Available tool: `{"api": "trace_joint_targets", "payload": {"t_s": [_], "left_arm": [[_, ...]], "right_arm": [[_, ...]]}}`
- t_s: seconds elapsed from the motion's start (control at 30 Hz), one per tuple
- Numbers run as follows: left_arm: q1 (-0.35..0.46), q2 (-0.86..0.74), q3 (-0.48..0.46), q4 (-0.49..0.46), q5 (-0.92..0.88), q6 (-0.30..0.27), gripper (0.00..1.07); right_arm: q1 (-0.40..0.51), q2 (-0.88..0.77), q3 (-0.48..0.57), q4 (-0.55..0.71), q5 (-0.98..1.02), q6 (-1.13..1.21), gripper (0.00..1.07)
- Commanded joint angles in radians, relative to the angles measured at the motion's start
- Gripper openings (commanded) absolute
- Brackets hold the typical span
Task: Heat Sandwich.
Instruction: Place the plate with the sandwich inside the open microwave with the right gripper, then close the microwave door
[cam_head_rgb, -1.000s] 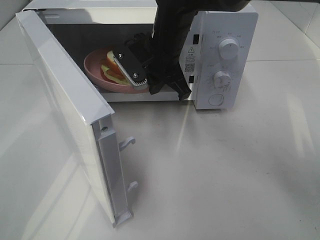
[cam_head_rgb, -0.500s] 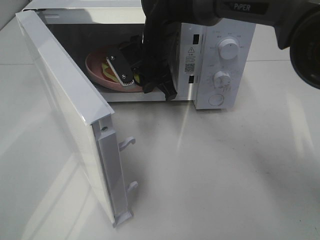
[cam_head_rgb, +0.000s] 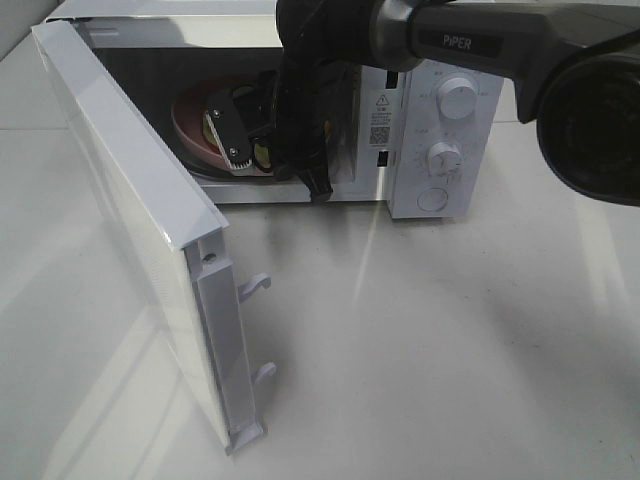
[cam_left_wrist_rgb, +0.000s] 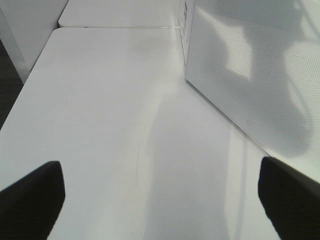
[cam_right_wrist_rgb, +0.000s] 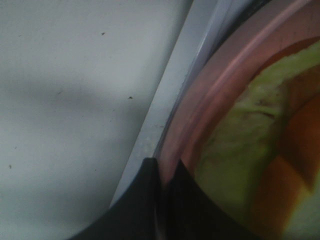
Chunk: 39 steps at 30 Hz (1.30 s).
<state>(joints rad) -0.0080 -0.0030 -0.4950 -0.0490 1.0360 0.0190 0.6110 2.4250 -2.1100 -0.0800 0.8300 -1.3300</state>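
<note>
The white microwave (cam_head_rgb: 450, 120) stands with its door (cam_head_rgb: 130, 200) swung wide open. Inside the cavity, the pink plate (cam_head_rgb: 192, 125) is held at its near rim by my right gripper (cam_head_rgb: 240, 142). Only a sliver of the sandwich (cam_head_rgb: 262, 153) shows behind the fingers. In the right wrist view the gripper (cam_right_wrist_rgb: 162, 175) is shut on the plate's rim (cam_right_wrist_rgb: 215, 100), with the sandwich's green and tan layers (cam_right_wrist_rgb: 240, 150) right behind it and the microwave's front sill (cam_right_wrist_rgb: 170, 100) alongside. My left gripper (cam_left_wrist_rgb: 160, 200) hangs open and empty above the table, outside the door (cam_left_wrist_rgb: 260, 75).
The open door juts toward the front left, its latch hooks (cam_head_rgb: 255, 285) pointing right. Two knobs (cam_head_rgb: 457, 97) sit on the control panel. The white table (cam_head_rgb: 450, 340) spreads in front of and right of the microwave; my right arm's link (cam_head_rgb: 480, 45) crosses above the oven.
My right arm has pushed the plate with the sandwich deeper into the cavity, leftward and back. The left gripper has not moved.
</note>
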Motion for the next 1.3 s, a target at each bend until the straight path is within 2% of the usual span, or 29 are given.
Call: {"api": "trace_joint_targets", "payload": {"t_s": [0.03,0.3,0.43,0.47,0.5,0.57,0.6,0.63,0.73,0.83,0.93,1.17,1.27,1.3], "left_arm": [[0.005,-0.027,0.002,-0.003,-0.008,-0.001,1.01],[0.005,-0.027,0.002,-0.003,-0.008,-0.001,1.01],[0.005,-0.027,0.002,-0.003,-0.008,-0.001,1.01],[0.005,-0.027,0.002,-0.003,-0.008,-0.001,1.01],[0.005,-0.027,0.002,-0.003,-0.008,-0.001,1.01],[0.005,-0.027,0.002,-0.003,-0.008,-0.001,1.01],[0.005,-0.027,0.002,-0.003,-0.008,-0.001,1.01],[0.005,-0.027,0.002,-0.003,-0.008,-0.001,1.01],[0.005,-0.027,0.002,-0.003,-0.008,-0.001,1.01],[0.005,-0.027,0.002,-0.003,-0.008,-0.001,1.01],[0.005,-0.027,0.002,-0.003,-0.008,-0.001,1.01],[0.005,-0.027,0.002,-0.003,-0.008,-0.001,1.01],[0.005,-0.027,0.002,-0.003,-0.008,-0.001,1.01],[0.005,-0.027,0.002,-0.003,-0.008,-0.001,1.01]], "right_arm": [[-0.006,0.011,-0.01,-0.003,-0.05,0.055,0.01],[-0.016,0.019,-0.01,-0.01,-0.058,0.111,0.07],[-0.016,0.019,-0.01,-0.012,-0.061,0.133,0.26],[-0.016,0.019,-0.01,-0.012,-0.061,0.133,0.26],[-0.016,0.019,-0.01,-0.012,-0.06,0.135,0.39],[-0.016,0.019,-0.01,-0.01,-0.059,0.159,0.53],[-0.016,0.019,-0.01,-0.01,-0.059,0.159,0.53],[-0.016,0.019,-0.01,-0.01,-0.06,0.208,0.65],[-0.016,0.009,-0.007,-0.009,-0.059,0.309,0.84],[-0.016,-0.007,0.004,-0.009,-0.068,0.344,0.87],[-0.016,-0.043,0.059,-0.009,-0.105,0.339,0.85],[-0.016,-0.15,0.239,-0.009,-0.203,0.339,0.82],[-0.014,-0.179,0.286,0.002,-0.228,0.339,0.82],[-0.014,-0.212,0.336,0.008,-0.256,0.338,0.82]]}}
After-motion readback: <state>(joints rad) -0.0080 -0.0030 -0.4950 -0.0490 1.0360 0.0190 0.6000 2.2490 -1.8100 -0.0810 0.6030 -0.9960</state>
